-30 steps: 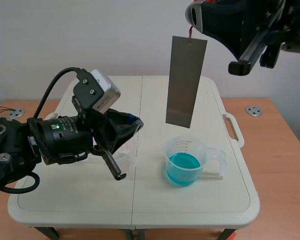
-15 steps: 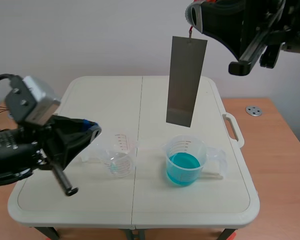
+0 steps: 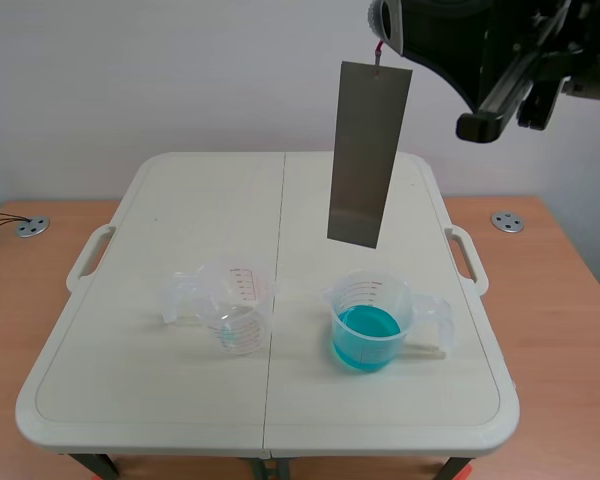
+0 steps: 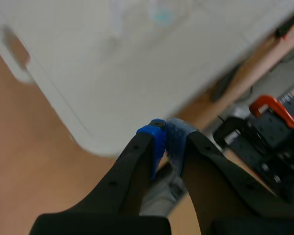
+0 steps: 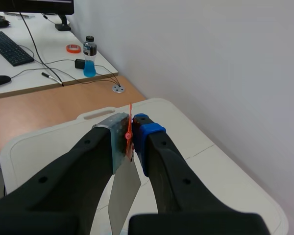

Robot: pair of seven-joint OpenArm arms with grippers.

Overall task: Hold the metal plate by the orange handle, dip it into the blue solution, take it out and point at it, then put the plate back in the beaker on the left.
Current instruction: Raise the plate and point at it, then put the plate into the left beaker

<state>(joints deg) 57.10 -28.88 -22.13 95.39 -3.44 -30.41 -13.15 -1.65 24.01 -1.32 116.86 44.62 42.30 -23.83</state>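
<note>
Two beakers on the table (image 3: 160, 380), plate hanging over the right-hand one.
Right gripper (image 5: 132, 142) is up high, closed on the thin orange handle (image 5: 129, 128), which I see pinched between its pads. The metal plate (image 3: 368, 150) hangs from that handle, close to upright with a slight tilt, its lower edge clear above the beaker of blue solution (image 3: 370, 320) and not touching it. The clear beaker (image 3: 230, 305) stands to the left of that one, apart, handle turned outward. Left gripper (image 4: 165, 139) has its fingers closed together, pads meeting with nothing between. It sits out past the table edge, a rounded corner ahead of it.
</note>
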